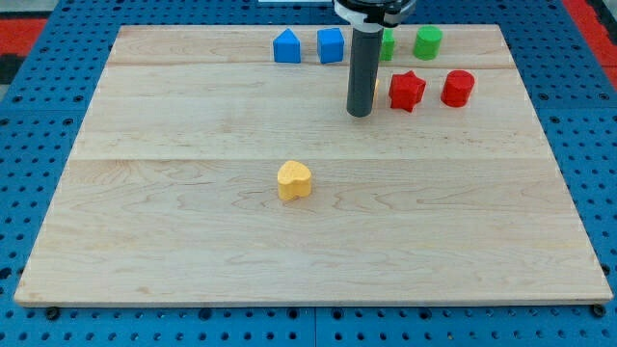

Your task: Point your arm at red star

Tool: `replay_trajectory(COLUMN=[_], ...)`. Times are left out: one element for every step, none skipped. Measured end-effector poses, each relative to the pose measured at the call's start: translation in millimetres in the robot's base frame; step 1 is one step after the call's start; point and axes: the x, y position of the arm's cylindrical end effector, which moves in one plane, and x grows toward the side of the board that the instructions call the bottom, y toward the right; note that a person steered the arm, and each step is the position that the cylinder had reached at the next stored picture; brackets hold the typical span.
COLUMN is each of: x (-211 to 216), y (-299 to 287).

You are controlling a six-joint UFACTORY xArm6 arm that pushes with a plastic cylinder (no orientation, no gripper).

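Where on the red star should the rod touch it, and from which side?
No grip is possible; there is only my tip. Approach the red star at its left-facing points, from the view's left: my tip already stands there, and the red cylinder crowds its right.

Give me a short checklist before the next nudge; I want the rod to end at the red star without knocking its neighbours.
1. Red star in view, unobstructed: ok.
2. My tip close to the star, on its left side: ok.
3. Tip touching the star: cannot tell; a small gap seems to show.
4. Red cylinder right of the star, apart from it: ok.
5. Green block partly hidden behind the rod: cannot tell its shape.
6. Yellow heart far from the path: ok.
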Motion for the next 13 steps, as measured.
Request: replay_trajectory(x=[0.0,9.3,9.1,3.7,3.7,5.2,7.2,7.5,7.5,7.4,3.6,3.6,2.6], y=[-0.2,-38.1,-70.8,-68.8,-17.4,19.1,43.1,53.3,53.3,53.3,55.5,56.8,56.8])
